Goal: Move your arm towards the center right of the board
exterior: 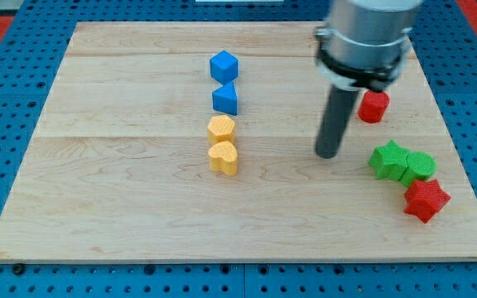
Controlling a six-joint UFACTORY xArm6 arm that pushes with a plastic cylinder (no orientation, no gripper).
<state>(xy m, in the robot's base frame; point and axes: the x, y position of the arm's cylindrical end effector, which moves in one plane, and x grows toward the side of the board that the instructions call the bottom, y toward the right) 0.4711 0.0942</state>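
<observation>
My tip (327, 154) rests on the wooden board (122, 190), right of centre. A red block (373, 107) lies just up and right of it, beside the rod. A green star block (387, 160) and a green rounded block (421, 166) touch each other to the tip's right. A red star block (426, 199) sits below them near the right edge. To the tip's left stands a column: a blue cube (224, 65), a blue block (225, 99), a yellow hexagon-like block (221, 129) and a yellow heart block (224, 157).
The board lies on a blue perforated base (7, 99). The arm's grey body (364, 37) hangs over the board's upper right and hides part of the top edge.
</observation>
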